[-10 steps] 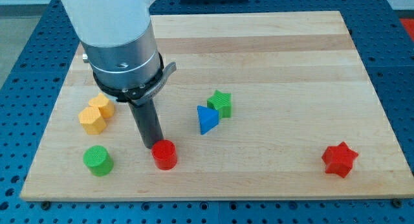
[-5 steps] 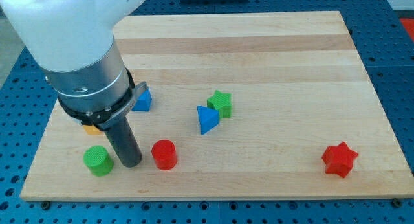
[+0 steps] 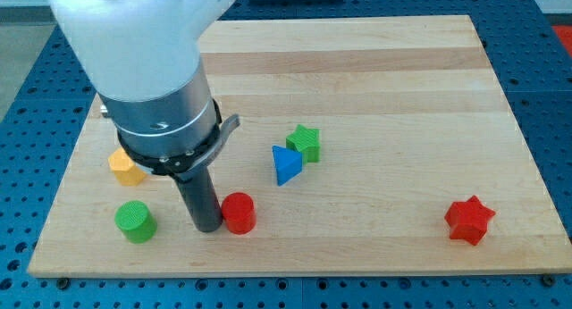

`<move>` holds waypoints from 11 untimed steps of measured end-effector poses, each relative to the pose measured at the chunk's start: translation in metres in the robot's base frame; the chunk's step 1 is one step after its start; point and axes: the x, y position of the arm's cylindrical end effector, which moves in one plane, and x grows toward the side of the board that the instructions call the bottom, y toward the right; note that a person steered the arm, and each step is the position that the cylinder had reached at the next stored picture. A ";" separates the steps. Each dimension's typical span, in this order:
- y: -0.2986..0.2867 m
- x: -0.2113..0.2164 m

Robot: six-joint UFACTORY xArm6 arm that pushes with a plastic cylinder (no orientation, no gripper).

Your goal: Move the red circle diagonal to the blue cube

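Wooden board (image 3: 402,95), red circle (image 3: 239,212) touching tool tip (image 3: 208,227), its right

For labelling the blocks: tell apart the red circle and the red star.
The red circle is a round cylinder; the red star has points. The red circle sits at the view's bottom, left of centre, touching my tip; the red star lies alone at the bottom right. Both are red.

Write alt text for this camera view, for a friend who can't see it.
A robot arm's dark rod presses my tip against the left side of a red cylinder near the bottom edge of a wooden board. Also on the board: a green cylinder, a yellow block, a blue triangle touching a green star, and a red star at the right.
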 end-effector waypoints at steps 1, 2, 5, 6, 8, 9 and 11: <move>0.004 0.000; 0.010 0.000; 0.001 -0.033; 0.045 -0.033; 0.050 -0.034; 0.050 -0.034; 0.052 -0.031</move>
